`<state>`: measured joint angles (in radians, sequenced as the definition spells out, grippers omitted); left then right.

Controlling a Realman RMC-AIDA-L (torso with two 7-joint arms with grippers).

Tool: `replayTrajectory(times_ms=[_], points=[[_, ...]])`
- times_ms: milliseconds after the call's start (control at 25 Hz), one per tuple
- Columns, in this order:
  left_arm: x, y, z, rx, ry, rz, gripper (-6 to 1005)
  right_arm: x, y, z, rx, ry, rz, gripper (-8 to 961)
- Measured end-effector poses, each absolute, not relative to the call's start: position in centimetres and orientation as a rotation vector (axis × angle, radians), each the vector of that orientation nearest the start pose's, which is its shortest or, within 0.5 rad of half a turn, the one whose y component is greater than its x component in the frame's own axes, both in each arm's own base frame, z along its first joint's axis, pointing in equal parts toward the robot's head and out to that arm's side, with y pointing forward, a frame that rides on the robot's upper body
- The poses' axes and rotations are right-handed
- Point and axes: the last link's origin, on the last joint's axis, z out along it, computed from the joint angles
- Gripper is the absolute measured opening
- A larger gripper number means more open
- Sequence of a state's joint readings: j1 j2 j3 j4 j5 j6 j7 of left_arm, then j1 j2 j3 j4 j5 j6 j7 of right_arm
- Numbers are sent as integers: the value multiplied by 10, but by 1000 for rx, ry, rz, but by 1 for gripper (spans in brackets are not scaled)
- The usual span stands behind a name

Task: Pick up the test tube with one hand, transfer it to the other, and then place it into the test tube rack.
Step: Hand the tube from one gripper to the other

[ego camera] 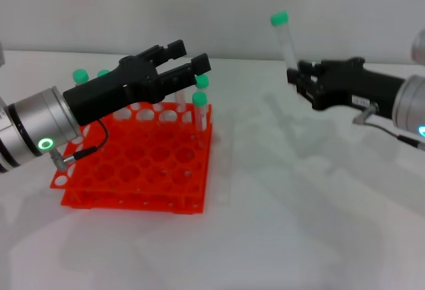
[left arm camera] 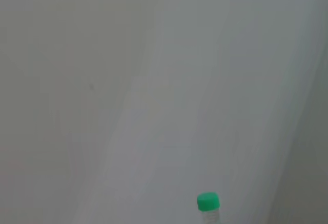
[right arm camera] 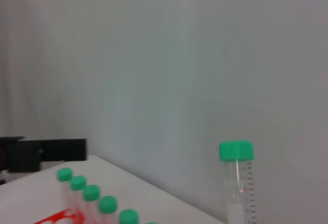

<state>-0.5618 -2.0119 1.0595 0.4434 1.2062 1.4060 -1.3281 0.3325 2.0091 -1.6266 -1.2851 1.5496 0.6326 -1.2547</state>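
As right gripper clamps clear green-capped test tube upright, left gripper spread apart

Glossy orange plastic test tube rack, clear smooth plastic test tube, matt white table.

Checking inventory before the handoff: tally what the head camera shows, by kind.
Green-capped tubes: 5, the held tube in the right gripper, four standing in the test tube rack; the left gripper may hide more.
Racks: 1
Grippers: 2
Total: 8
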Motion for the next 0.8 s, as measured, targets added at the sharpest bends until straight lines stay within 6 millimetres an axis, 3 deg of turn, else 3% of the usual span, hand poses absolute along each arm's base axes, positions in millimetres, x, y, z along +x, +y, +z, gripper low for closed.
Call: replayTrajectory(times_ms=[200, 400, 800], points=[[-215, 362, 7, -2415, -656, -1249, 768, 175, 373, -3, -2397, 523, 681, 233], [-210, 357, 4, -2455, -634, -1271, 767, 180, 369, -6, -2430, 477, 685, 236], [-211, 357, 1, -2454, -688, -1269, 766, 166, 355, -7, -2514, 361, 786, 242]])
